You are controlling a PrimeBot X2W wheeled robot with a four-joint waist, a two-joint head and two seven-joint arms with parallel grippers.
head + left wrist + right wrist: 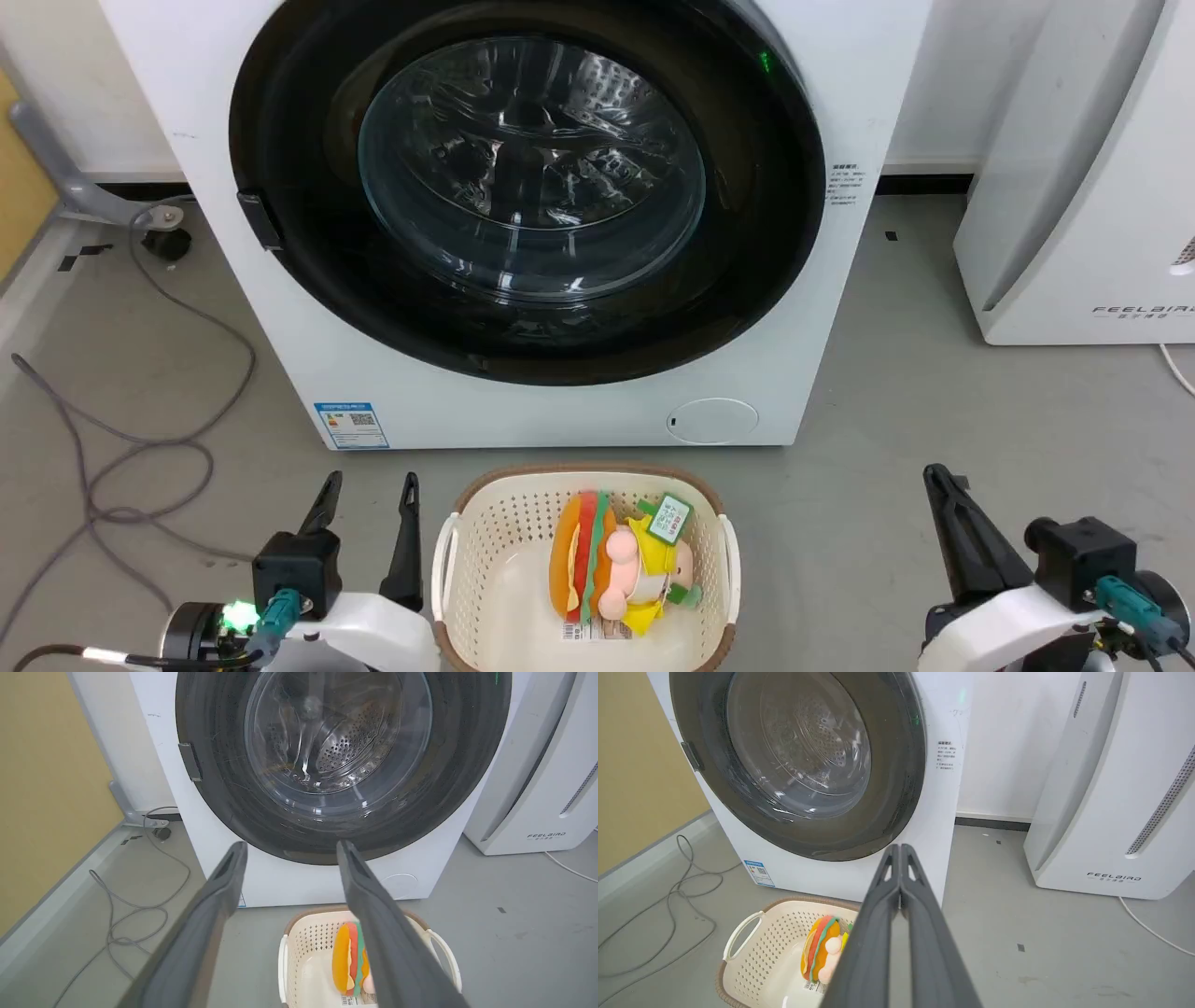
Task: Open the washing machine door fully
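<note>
Risks skating off the glossy rim of the washing machine door (527, 177), with little to hook beyond the small dark tab (260, 219) at its left edge. Could also clip the laundry basket (485, 537), parked just before the washing machine (560, 411), while reaching in. Sits shut, flush in the machine's front, nearly edge to edge, facing straight out; round, so no long axis. Holds left gripper (371, 487) spread, right gripper (900, 848) pressed together, both empty, well short of the door.

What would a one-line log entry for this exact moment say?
washing machine door: shut, untouched | left gripper: open, low, clear of door | right gripper: shut, low, holding nothing | basket: in front of door
</note>
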